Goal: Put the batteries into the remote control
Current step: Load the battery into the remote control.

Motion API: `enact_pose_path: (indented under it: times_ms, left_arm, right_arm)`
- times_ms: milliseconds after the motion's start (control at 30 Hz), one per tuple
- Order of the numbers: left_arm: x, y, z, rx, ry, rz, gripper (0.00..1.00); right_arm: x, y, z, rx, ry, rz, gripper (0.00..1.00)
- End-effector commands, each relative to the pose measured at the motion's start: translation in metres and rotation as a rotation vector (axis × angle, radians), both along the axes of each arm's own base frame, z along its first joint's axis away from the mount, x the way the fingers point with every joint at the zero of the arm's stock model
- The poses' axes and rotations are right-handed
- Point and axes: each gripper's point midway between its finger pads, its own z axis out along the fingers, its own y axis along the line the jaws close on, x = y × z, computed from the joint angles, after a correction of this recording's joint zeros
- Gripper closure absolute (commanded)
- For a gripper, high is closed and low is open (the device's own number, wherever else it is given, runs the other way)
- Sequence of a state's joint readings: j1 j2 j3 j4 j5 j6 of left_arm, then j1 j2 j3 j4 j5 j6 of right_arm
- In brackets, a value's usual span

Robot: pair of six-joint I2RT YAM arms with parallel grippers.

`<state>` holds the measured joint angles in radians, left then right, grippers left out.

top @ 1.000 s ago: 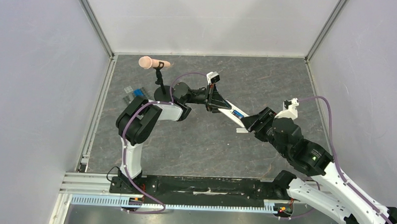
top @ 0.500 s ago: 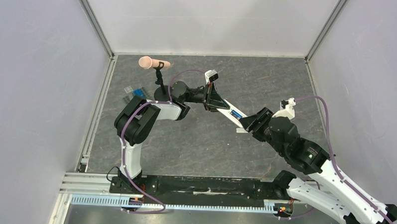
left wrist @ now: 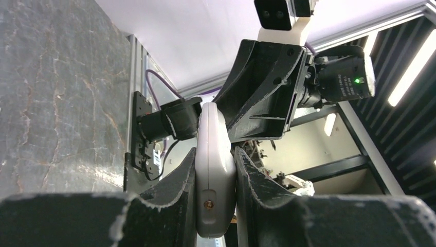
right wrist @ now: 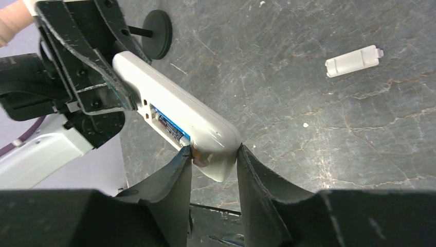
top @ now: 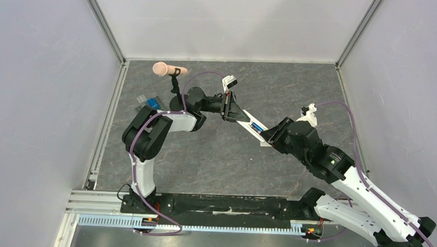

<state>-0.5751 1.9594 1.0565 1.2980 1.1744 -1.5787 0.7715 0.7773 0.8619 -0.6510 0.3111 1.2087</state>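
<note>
1. The right arm has swung in toward the middle of the tabletop [top: 215, 162] over the last second, and the right gripper [right wrist: 213, 154] has narrowed until its fingers press both sides of the near end of the remote control [right wrist: 175, 121].
2. The left gripper [left wrist: 215, 170] stays clamped on the remote control's other end, so the remote control is held in the air between both arms, above the tabletop, with its open battery bay facing up.
3. I judge this two-sided hold steadies the remote control for seating a cell or refitting the white battery cover [right wrist: 353, 60], which lies on the tabletop well apart from it.
4. One blue battery [right wrist: 172, 128] sits in the bay; whether a second is beside it I cannot tell.
5. The blue battery carries fine print, too small to read. No other brand or label is legible.
</note>
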Motion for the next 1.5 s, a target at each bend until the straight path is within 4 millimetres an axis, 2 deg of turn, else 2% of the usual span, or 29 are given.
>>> enact_pose_path:
  times_ms: [0,133,233,300,600,867,1100,1267,1333,1467]
  left_arm:
    - [-0.021,-0.003,0.021,-0.012,-0.174,-0.021,0.98]
    - [-0.011,-0.006,-0.003,0.106,-0.249,0.041,0.98]
    - [-0.006,-0.005,-0.021,0.219,-0.269,0.070,0.98]
    - [-0.003,-0.004,-0.025,0.249,-0.292,0.089,0.98]
    - [-0.005,-0.007,-0.026,0.252,-0.325,0.096,0.98]
    - [-0.003,-0.010,-0.024,0.246,-0.367,0.111,0.98]
    - [0.004,-0.013,-0.023,0.261,-0.353,0.139,0.98]
    - [0.007,-0.014,-0.022,0.268,-0.314,0.145,0.98]
    - [0.009,-0.014,-0.021,0.271,-0.296,0.151,0.98]
    - [0.014,-0.013,-0.020,0.280,-0.279,0.177,0.98]
  right_arm:
    - [0.008,-0.006,-0.017,-0.084,0.080,-0.032,0.69]
    - [0.012,-0.004,-0.024,-0.113,0.130,-0.025,0.68]
    - [0.017,-0.006,-0.024,-0.134,0.137,-0.031,0.62]
    - [0.021,-0.007,-0.024,-0.148,0.136,-0.034,0.59]
    - [0.035,-0.005,-0.041,-0.213,0.132,-0.026,0.55]
    - [0.052,0.002,-0.048,-0.279,0.092,0.020,0.63]
    - [0.052,0.023,-0.050,-0.265,0.084,0.146,0.66]
    - [0.052,0.027,-0.047,-0.268,0.062,0.189,0.67]
    - [0.051,0.026,-0.046,-0.274,0.053,0.199,0.64]
    - [0.051,0.014,-0.036,-0.296,0.021,0.179,0.52]
